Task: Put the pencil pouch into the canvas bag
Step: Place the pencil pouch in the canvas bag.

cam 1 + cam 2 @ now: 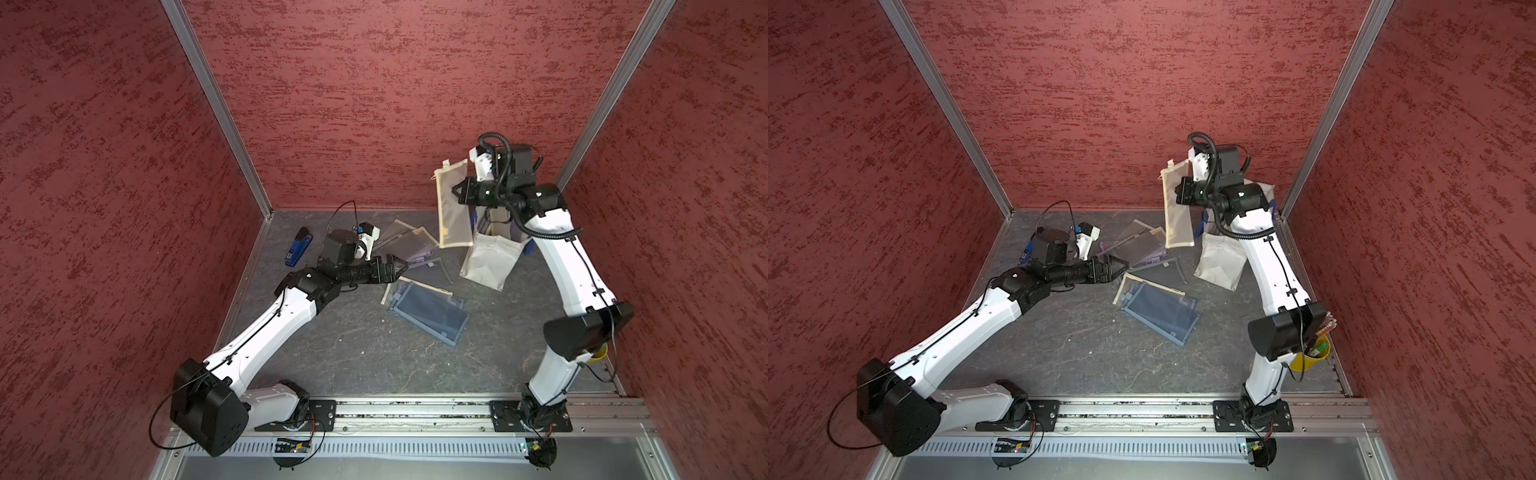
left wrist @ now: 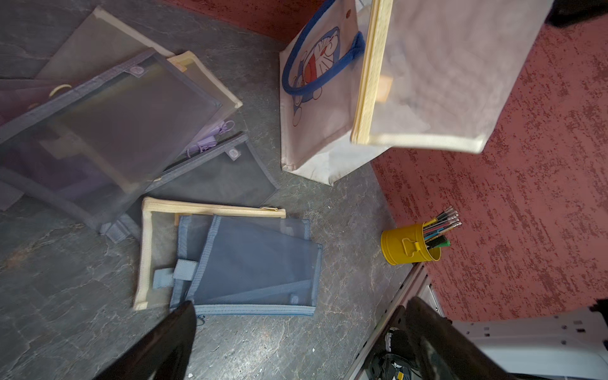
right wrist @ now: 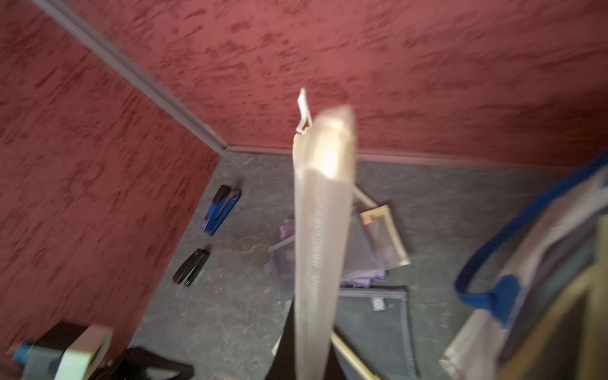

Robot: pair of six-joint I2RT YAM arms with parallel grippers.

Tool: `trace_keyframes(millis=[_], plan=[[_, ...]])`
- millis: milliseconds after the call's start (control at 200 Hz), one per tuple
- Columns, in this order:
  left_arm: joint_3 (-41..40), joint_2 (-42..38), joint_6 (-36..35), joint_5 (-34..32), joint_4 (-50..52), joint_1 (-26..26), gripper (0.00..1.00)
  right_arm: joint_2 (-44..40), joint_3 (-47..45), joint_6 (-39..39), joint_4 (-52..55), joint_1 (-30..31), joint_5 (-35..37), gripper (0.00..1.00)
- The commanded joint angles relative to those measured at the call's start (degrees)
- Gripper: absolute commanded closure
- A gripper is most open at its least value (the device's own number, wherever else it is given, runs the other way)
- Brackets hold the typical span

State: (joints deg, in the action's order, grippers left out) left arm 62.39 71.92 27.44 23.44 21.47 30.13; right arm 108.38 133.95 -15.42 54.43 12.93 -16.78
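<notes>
The pencil pouch is a cream mesh zip pouch. It hangs on end in the air, with my right gripper shut on it. It shows edge-on in the right wrist view and flat in the left wrist view. The canvas bag, off-white with blue handles, stands just right of the pouch and under the right arm. My left gripper is open and empty, well above the scattered pouches.
Several mesh pouches lie piled mid-floor, with a blue one nearest the front. A blue stapler and a black one lie at the back left. A yellow pencil cup stands by the right wall.
</notes>
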Motion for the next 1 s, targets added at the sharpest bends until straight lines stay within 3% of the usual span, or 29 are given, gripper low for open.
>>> trace_keyframes(millis=[0,55,100,296,551,992], plan=[[2.3,2.1,-1.6,-1.2,0.1,1.9,0.01,8.4,18.9,1.1,15.3,-4.0,7.5,1.00],[3.2,2.8,-1.7,-1.6,0.4,3.1,0.01,12.4,26.6,0.7,17.3,-6.2,7.4,1.00],[3.8,3.1,-1.8,-1.9,0.5,3.9,0.01,13.0,27.2,0.5,16.4,-8.1,7.2,1.00],[5.0,4.1,-1.7,-2.7,1.5,6.0,0.01,7.1,12.0,4.1,3.3,-11.8,9.6,1.00],[5.9,4.0,-2.0,-4.3,3.5,6.5,0.01,10.1,11.6,9.9,4.6,-12.9,14.9,1.00],[6.1,4.3,-1.7,-5.2,4.6,7.2,0.01,8.5,-7.0,9.6,-4.1,-12.9,17.0,1.00]])
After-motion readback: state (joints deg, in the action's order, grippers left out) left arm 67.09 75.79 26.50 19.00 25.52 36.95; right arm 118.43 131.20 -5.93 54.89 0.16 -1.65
